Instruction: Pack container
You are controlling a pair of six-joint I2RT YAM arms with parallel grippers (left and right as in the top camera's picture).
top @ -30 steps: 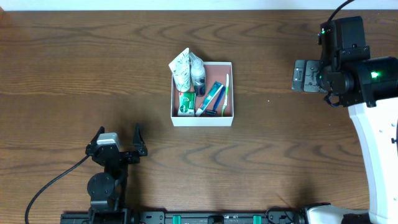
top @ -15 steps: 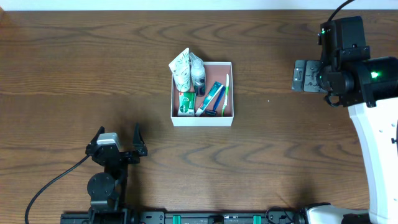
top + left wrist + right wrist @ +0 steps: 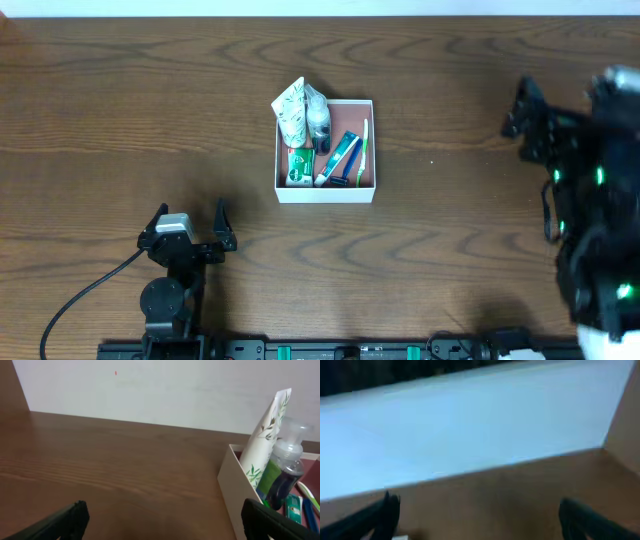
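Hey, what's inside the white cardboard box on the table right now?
In the container: a white leaf-print tube, a clear pump bottle, a green packet, a blue tube and a green toothbrush. Whatever lies under the leaning tube and bottle is hidden.

left gripper [image 3: 191, 218]: black fingers, grey block [image 3: 172, 224] | left arm [image 3: 165, 298]: black, black cable [image 3: 98, 282] | right arm [image 3: 585, 215]: black, green lights [image 3: 600, 177]

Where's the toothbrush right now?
Overhead view: the toothbrush lies inside the box, toward its right wall, just right of the blue tube.
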